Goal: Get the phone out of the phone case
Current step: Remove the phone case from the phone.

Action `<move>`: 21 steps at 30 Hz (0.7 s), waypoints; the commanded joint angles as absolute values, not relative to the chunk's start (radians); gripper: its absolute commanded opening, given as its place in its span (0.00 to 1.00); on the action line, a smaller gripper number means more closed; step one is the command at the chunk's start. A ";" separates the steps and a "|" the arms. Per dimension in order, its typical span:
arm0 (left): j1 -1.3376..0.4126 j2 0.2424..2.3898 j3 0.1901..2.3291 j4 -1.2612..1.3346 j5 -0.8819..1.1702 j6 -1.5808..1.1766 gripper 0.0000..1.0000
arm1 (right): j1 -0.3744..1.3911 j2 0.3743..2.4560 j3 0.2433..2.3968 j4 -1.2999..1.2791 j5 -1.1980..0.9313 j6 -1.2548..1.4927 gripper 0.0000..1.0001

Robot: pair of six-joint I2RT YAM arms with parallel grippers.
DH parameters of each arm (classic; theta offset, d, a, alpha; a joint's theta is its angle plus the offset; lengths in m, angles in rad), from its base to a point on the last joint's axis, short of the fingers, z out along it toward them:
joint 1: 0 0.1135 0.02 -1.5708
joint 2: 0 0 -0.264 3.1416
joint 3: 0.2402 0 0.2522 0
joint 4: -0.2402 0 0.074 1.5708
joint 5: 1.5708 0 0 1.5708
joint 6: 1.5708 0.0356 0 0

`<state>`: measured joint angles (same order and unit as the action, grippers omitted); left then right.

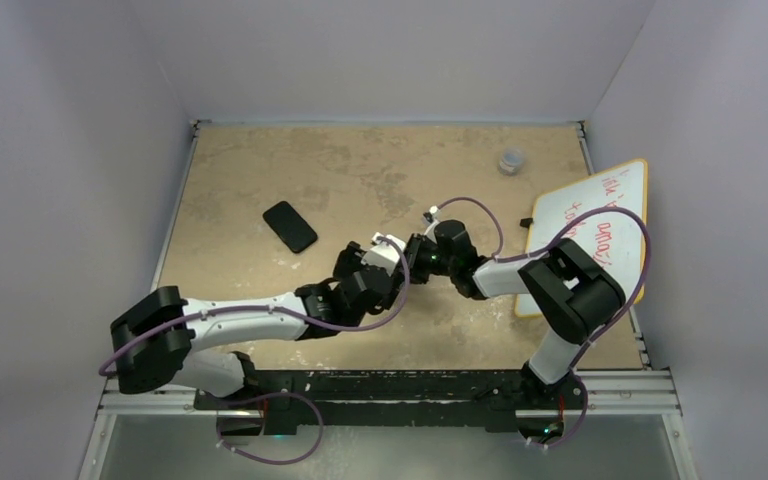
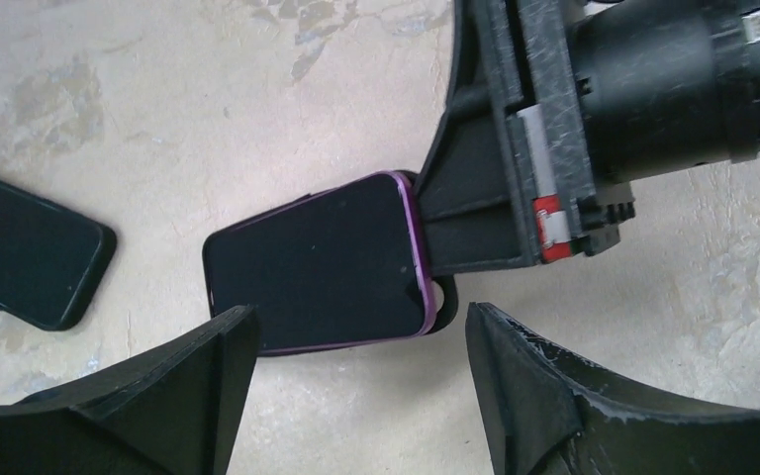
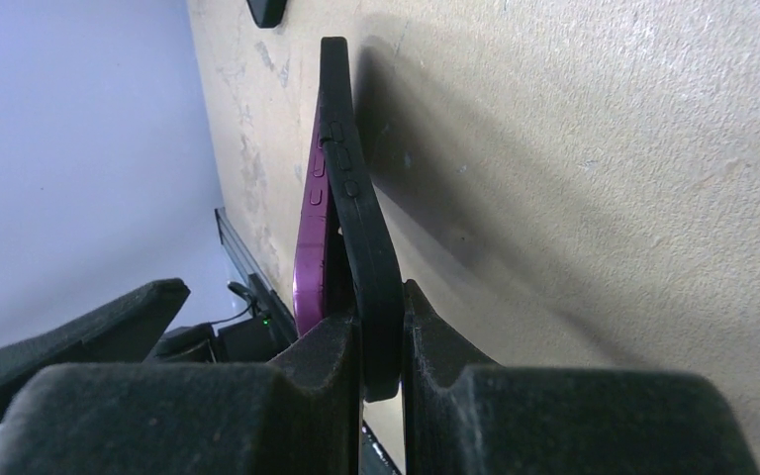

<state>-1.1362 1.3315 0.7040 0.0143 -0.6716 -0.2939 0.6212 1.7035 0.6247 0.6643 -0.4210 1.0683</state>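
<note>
The beige, stained bench (image 1: 260,160) stands between pale walls, and a whiteboard (image 1: 600,210) lies along its right edge. Near the middle of the bench I see my two arms meeting. The right end effector (image 3: 381,346) is closed on the rim of the black phone case (image 3: 371,247), which it holds on its edge. The purple phone (image 2: 317,262) leans partly out of the case at the gripped end. The left end effector (image 2: 361,315) is wide open, with one finger at each side of the phone. Another flat black device (image 1: 290,227) lies apart, toward the left edge.
</note>
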 commanded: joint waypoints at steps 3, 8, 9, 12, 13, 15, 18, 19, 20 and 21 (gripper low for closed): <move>-1.184 1.426 0.825 -0.083 -0.820 -0.248 0.72 | 0.626 1.735 0.672 0.708 -0.501 1.120 0.00; -1.188 1.476 0.866 -0.147 -0.863 -0.268 0.59 | 0.626 1.736 0.672 0.706 -0.499 1.121 0.00; -1.189 1.484 0.872 -0.153 -0.867 -0.270 0.57 | 0.626 1.735 0.672 0.704 -0.497 1.120 0.00; -1.190 1.506 0.886 -0.173 -0.874 -0.276 0.52 | 0.626 1.733 0.675 0.701 -0.497 1.121 0.00; -1.190 1.512 0.889 -0.176 -0.872 -0.276 0.51 | 0.626 1.733 0.676 0.700 -0.497 1.121 0.00; -1.193 1.517 0.892 -0.179 -0.847 -0.276 0.50 | 0.626 1.733 0.679 0.695 -0.498 1.119 0.00; -1.197 1.503 0.887 -0.163 -0.799 -0.276 0.50 | 0.626 1.734 0.682 0.692 -0.503 1.117 0.00; -1.198 1.495 0.885 -0.158 -0.781 -0.276 0.50 | 0.626 1.735 0.684 0.690 -0.503 1.116 0.00; -1.198 1.487 0.882 -0.153 -0.766 -0.277 0.50 | 0.627 1.734 0.683 0.689 -0.504 1.115 0.00; -1.198 1.479 0.880 -0.148 -0.753 -0.278 0.50 | 0.626 1.735 0.682 0.689 -0.505 1.115 0.00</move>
<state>-1.1873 1.5105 0.8566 -0.1596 -0.8223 -0.2695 0.6212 1.7348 0.6361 0.6662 -0.4496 1.1065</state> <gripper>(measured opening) 0.500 0.151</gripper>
